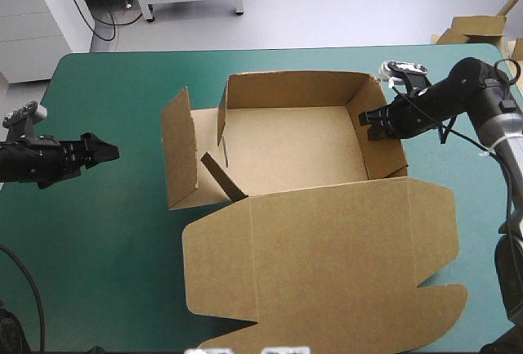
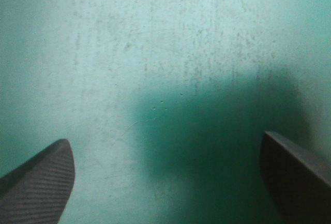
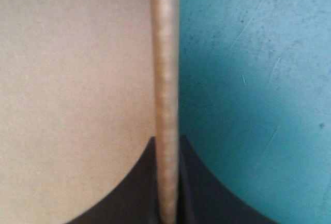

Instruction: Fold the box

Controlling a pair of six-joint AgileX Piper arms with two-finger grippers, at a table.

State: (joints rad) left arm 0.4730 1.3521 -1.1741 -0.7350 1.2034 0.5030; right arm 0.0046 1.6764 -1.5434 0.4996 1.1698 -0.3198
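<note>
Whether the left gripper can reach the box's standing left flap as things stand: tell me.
Probably yes. The left gripper, open, is over bare teal-green cover, and nothing lies between it and the left flap of the box.

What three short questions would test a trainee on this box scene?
1. True or false: the right pincer is shut on the right wall of the box.
2. The left pincer is: A open over the teal-green cover; B shut on the box; C inside the box.
3. Fill in: the lid lies ___ on the cover.

Key: 1 true; 2 A; 3 flat.
</note>
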